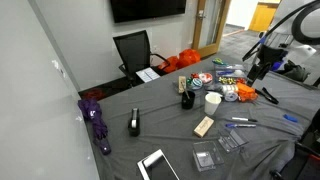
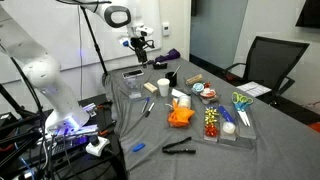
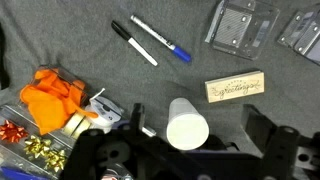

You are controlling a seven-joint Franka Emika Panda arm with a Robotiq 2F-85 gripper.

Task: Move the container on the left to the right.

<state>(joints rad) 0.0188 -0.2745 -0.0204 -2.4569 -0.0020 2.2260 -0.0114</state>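
The pincer point(image 3: 195, 128) fills the bottom edge of the wrist view. Its dark fingers point(image 3: 262, 135) are spread wide apart and grip nothing. From where I stand it hangs well above the grey surface point(image 3: 80, 30), as an exterior view point(image 2: 138, 44) makes plain. Straight below it, seen between the fingers, a white cup point(image 3: 187, 126) stands upright.

Just beyond the cup lies a small wooden block point(image 3: 234, 88) with lettering on it. Past the block sits the container point(image 3: 242, 25), a flat clear box with a greyish square inside. It rests flat on the surface, near the surface's edge in an exterior view point(image 1: 232, 142). A second clear box point(image 3: 300, 30), very like it, lies just beside it, and the two look slightly apart. The pincer is well away from both.

To the other side of the container lie a black marker point(image 3: 134, 43) and a blue-capped pen point(image 3: 160, 40), close together and roughly parallel. Nearer the pincer on that side is a crumpled orange cloth point(image 3: 58, 95), and shiny bows point(image 3: 25, 140) show at the corner.

Further off, a purple umbrella point(image 1: 95, 122) lies on the surface and a black chair point(image 1: 134, 50) stands at its far end.
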